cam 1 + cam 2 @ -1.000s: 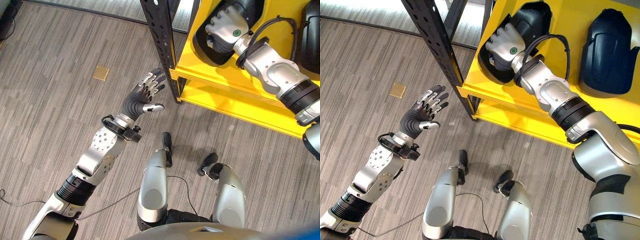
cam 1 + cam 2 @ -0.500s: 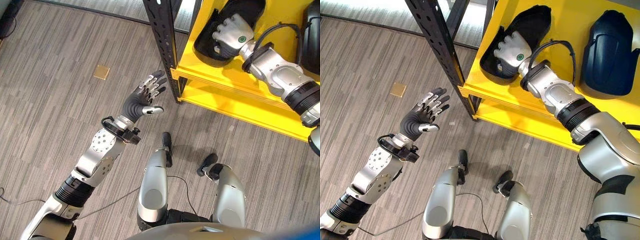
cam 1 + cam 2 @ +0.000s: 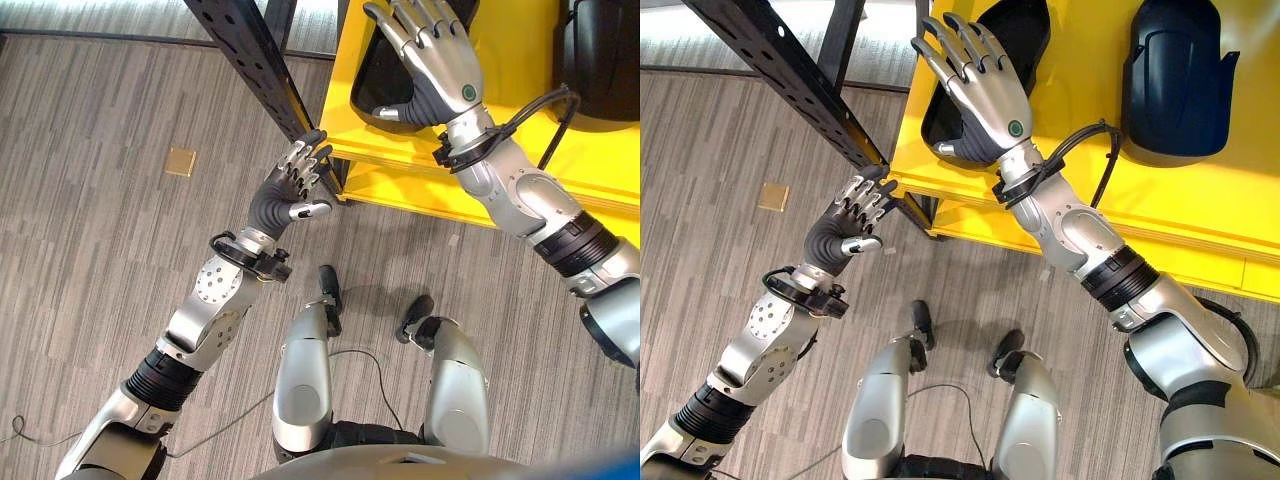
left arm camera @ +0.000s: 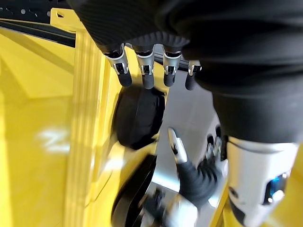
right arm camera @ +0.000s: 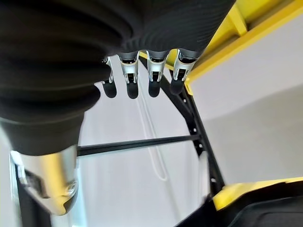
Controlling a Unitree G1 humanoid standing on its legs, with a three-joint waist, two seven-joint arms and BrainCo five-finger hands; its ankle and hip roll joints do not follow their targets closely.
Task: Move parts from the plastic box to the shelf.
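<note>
dark part [image 3: 1015,40] on yellow shelf [image 3: 1200,210] | right hand [image 3: 980,85] spread above it | left hand [image 3: 290,190] spread, empty | right eye: second part [image 3: 1175,75]

Grey wood-grain plank flooring [image 3: 90,250] throughout, with a small tan square plate [image 3: 181,161] set into it (flush, as far as can be told). A black perforated upright [image 3: 790,70] slanting across, bright daylight on the floor beyond it.

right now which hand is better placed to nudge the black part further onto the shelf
Probably the right hand: it hovers open directly over the black part on the yellow shelf. The left hand, also open, is off the shelf's corner.
</note>
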